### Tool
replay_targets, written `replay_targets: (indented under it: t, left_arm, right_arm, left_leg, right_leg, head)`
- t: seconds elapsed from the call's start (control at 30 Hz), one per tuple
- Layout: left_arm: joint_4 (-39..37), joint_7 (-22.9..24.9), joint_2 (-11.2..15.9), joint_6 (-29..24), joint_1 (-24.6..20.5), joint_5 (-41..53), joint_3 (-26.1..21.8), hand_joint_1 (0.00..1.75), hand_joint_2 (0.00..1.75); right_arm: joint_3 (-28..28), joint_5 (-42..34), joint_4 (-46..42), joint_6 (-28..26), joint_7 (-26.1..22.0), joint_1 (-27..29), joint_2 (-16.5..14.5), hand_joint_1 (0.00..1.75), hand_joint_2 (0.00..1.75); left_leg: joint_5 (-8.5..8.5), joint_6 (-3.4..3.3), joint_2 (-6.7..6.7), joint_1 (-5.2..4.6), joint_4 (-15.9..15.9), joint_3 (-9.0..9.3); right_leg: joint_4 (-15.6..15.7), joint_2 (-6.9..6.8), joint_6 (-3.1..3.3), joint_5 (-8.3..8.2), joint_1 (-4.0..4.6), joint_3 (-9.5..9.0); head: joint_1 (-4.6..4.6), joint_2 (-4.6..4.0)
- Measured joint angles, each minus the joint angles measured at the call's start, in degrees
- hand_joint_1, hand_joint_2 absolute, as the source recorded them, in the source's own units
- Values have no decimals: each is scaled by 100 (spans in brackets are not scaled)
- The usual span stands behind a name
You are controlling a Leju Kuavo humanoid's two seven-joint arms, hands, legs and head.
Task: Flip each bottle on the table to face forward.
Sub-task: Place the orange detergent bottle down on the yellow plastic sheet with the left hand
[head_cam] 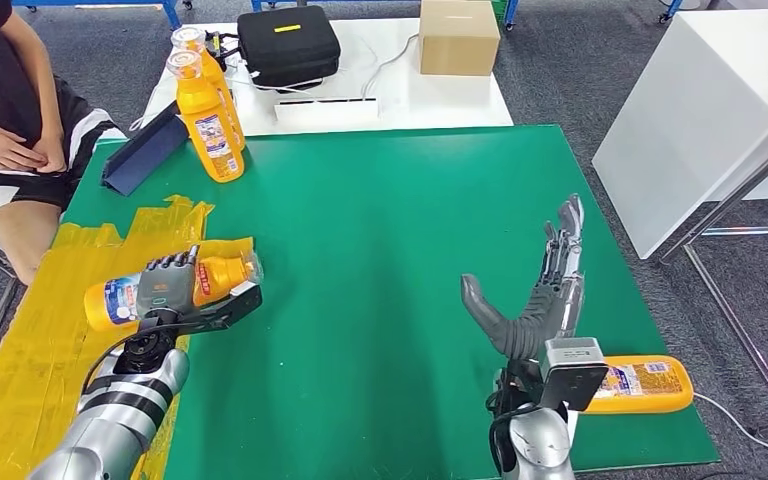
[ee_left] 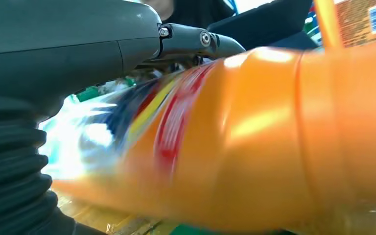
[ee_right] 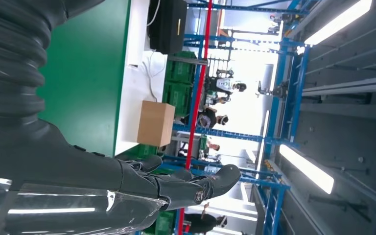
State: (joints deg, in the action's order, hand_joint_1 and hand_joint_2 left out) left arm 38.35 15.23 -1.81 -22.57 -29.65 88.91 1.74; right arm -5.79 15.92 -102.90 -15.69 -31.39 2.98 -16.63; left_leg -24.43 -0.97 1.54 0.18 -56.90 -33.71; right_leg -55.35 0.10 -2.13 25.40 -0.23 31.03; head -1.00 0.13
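My left hand [head_cam: 175,290] grips an orange bottle [head_cam: 115,298] lying on its side over the yellow tape at the table's left, its clear cap toward the table's middle. In the left wrist view the held bottle [ee_left: 254,142] looms blurred under my fingers [ee_left: 196,41]. Two more orange bottles [head_cam: 210,118] stand upright at the far left of the green table [head_cam: 380,200]. A fourth orange bottle [head_cam: 640,384] lies flat at the near right edge, just behind my right wrist. My right hand [head_cam: 540,295] hovers open above the table, fingers [ee_right: 186,186] spread and empty.
A dark blue folder [head_cam: 145,150] leans beside the upright bottles. Behind the green table a white table holds a black case [head_cam: 288,42], a white power strip [head_cam: 326,108] and a cardboard box [head_cam: 458,36]. A person [head_cam: 10,120] sits at the far left. A white cabinet [head_cam: 700,120] stands right.
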Motion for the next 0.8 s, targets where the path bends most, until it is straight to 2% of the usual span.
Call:
replay_targets:
  t: [0.47,0.77,0.8]
  left_arm:
    - [-179,-10,-1,-20,-71,0,-92,0,0]
    - [-116,-368,-19,-255,-4,-90,-203,0,0]
    - [-70,-451,-28,-334,29,-141,-221,0,44]
  right_arm:
    - [67,1,0,0,1,0,0,0,175]
    - [121,1,14,2,48,17,0,0,175]
    - [130,2,19,3,52,25,0,0,175]
  left_leg:
    - [0,0,0,0,0,0]
    - [0,0,0,0,0,0]
    - [0,0,0,0,0,-1]
  right_leg:
    - [0,0,0,0,0,0]
    - [0,0,0,0,0,0]
    - [0,0,0,0,0,1]
  head:
    - [0,0]
    - [0,0]
    - [0,0]
